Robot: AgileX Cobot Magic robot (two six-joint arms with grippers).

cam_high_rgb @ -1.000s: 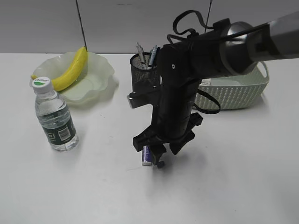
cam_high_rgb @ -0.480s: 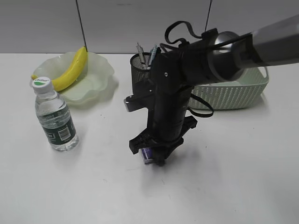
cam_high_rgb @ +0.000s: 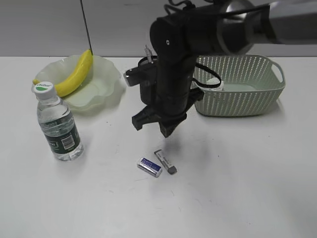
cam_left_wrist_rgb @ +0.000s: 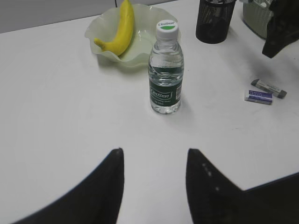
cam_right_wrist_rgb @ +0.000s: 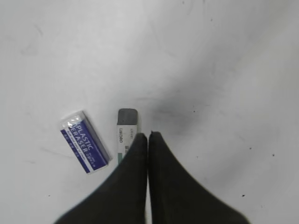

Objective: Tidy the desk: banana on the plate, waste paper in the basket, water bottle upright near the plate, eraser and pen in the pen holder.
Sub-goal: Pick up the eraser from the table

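Eraser and pen: both are lying on the desk [cam_high_rgb: 247, 188] at lower centre, the blue plastic eraser [cam_high_rgb: 149, 166] beside a grey pen [cam_high_rgb: 165, 161].
Right gripper [cam_right_wrist_rgb: 148, 136]: hanging above them, fingers pressed together, holding nothing.
Left gripper [cam_left_wrist_rgb: 154, 161]: standing half-open, empty.
Water bottle [cam_high_rgb: 58, 123]: standing upright at left, near the plate [cam_high_rgb: 106, 87].

The banana [cam_high_rgb: 75, 73] lies in the plate [cam_high_rgb: 106, 89], the water bottle [cam_high_rgb: 58, 124] before it, the eraser and pen to its right.
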